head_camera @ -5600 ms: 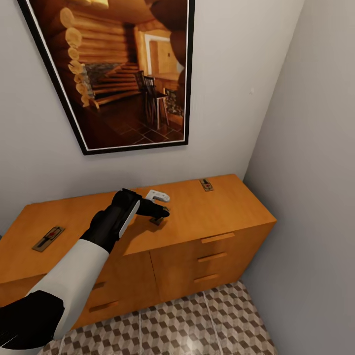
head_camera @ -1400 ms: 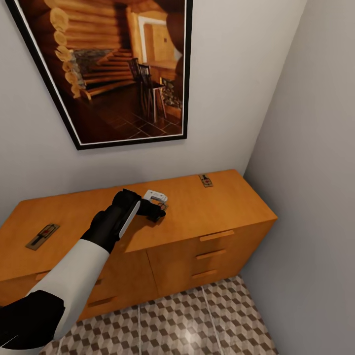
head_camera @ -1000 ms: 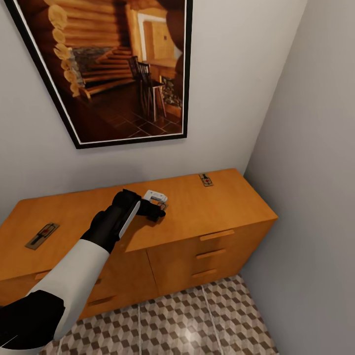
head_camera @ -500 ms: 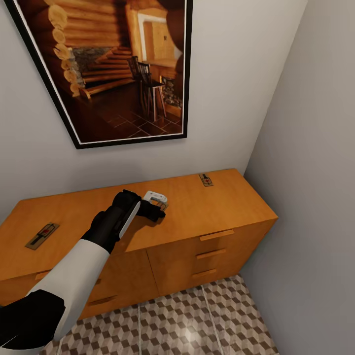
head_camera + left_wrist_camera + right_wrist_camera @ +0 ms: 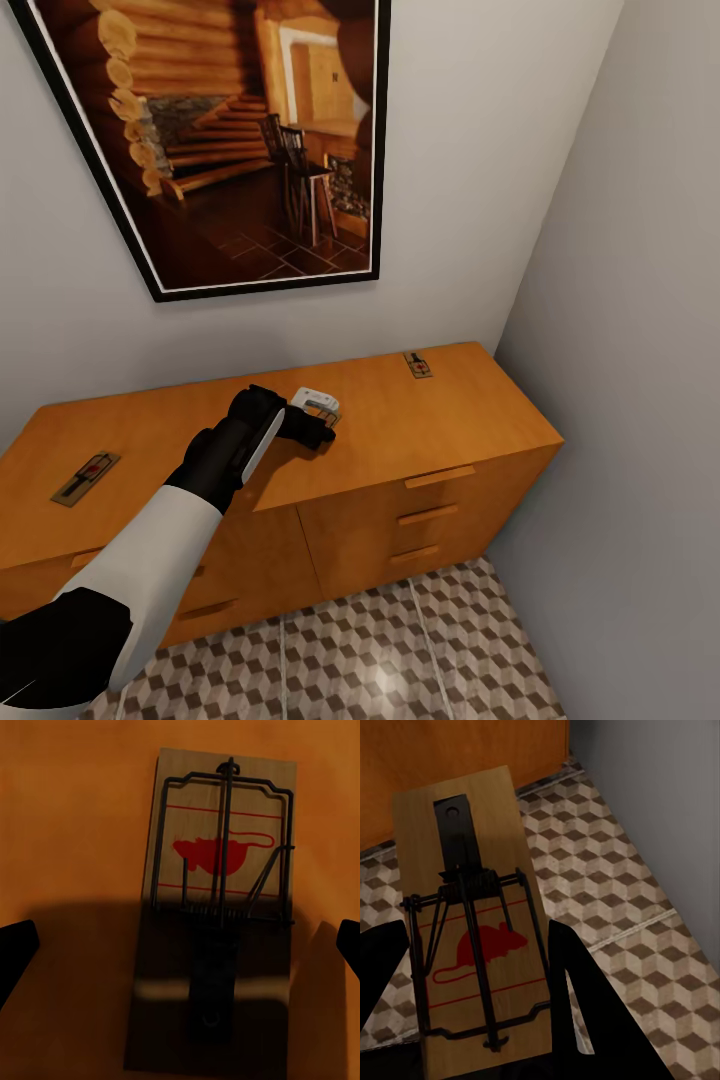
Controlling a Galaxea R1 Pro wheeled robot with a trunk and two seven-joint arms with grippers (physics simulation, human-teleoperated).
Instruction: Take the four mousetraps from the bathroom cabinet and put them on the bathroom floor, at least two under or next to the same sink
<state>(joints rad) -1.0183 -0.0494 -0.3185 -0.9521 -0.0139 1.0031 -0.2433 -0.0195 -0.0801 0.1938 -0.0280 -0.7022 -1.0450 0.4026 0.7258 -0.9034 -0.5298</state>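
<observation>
The orange-brown cabinet (image 5: 450, 420) stands against the wall. On its flat top lie three mousetraps: one at the left end (image 5: 85, 478), one at the back right (image 5: 418, 365), and one in the middle (image 5: 324, 411). My left gripper (image 5: 318, 420) is down over the middle one. In the left wrist view that mousetrap (image 5: 217, 870) lies flat between my open fingertips (image 5: 16, 949), which stand apart from its long edges. My right gripper (image 5: 472, 937) is shut on another mousetrap (image 5: 472, 870), held above the bathroom floor (image 5: 622, 892). The bathroom sink is out of view.
A large framed picture (image 5: 230, 150) hangs on the wall over the cabinet. A grey side wall (image 5: 640, 350) closes the corner at the cabinet's right end. Cube-patterned floor (image 5: 400, 650) runs in front of the drawers (image 5: 430, 515).
Over five seconds the head view has shifted a little and my left gripper has come down over the middle mousetrap. In the last second it has barely moved.
</observation>
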